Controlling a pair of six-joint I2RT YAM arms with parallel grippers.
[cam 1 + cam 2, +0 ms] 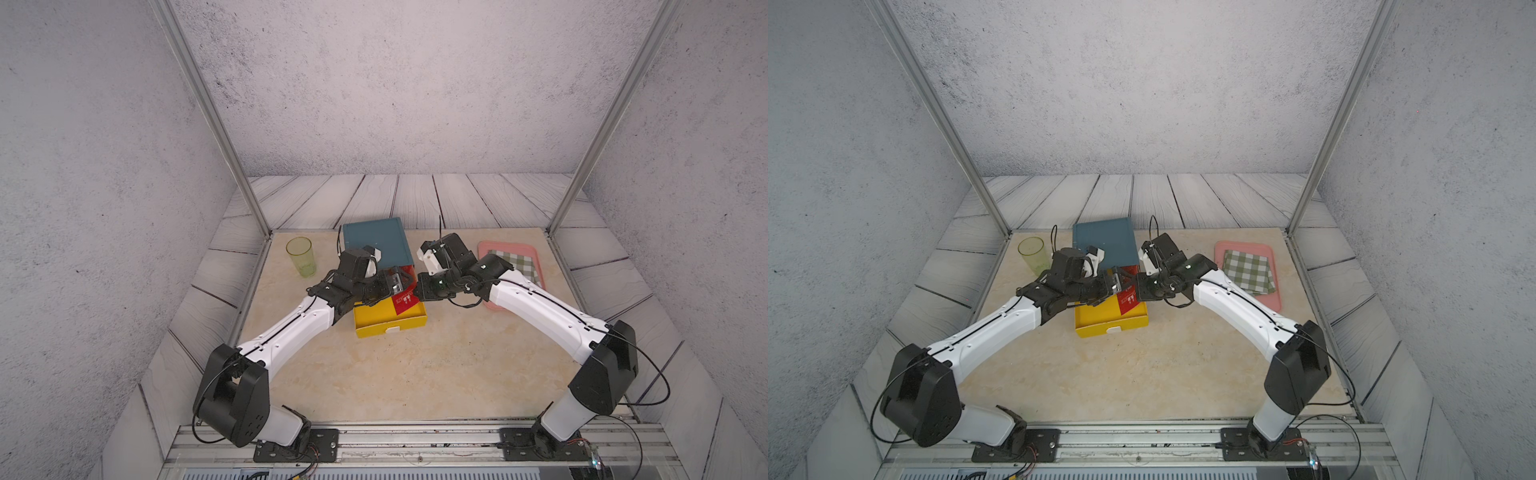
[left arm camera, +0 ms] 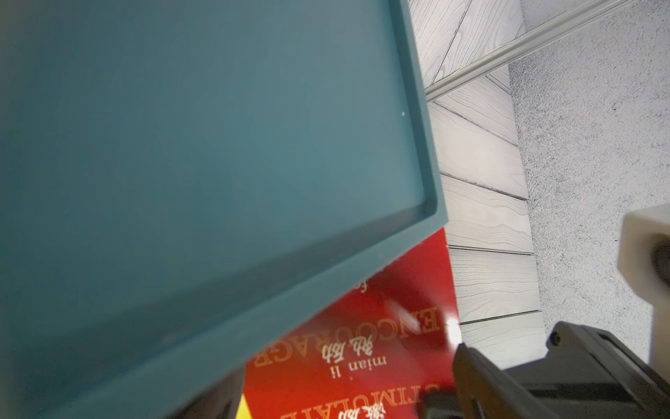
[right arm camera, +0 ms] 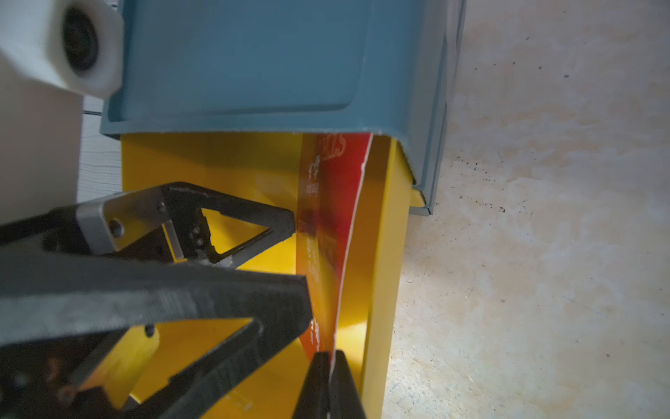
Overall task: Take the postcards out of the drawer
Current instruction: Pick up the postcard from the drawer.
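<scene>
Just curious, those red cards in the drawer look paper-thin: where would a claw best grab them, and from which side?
Pinch the raised edge, coming from the robot's right side of the yellow drawer. The postcards stand tilted up near that wall, so a thin edge is free with both faces exposed. The right claw is shut on that edge.

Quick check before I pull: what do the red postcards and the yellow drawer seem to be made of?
The postcards: probably thin coated card, glossy; the sheet bows, shows a white cut edge and catches glare. The drawer: likely moulded plastic, smooth and slightly shiny; even yellow colour, soft reflections on its walls.
</scene>
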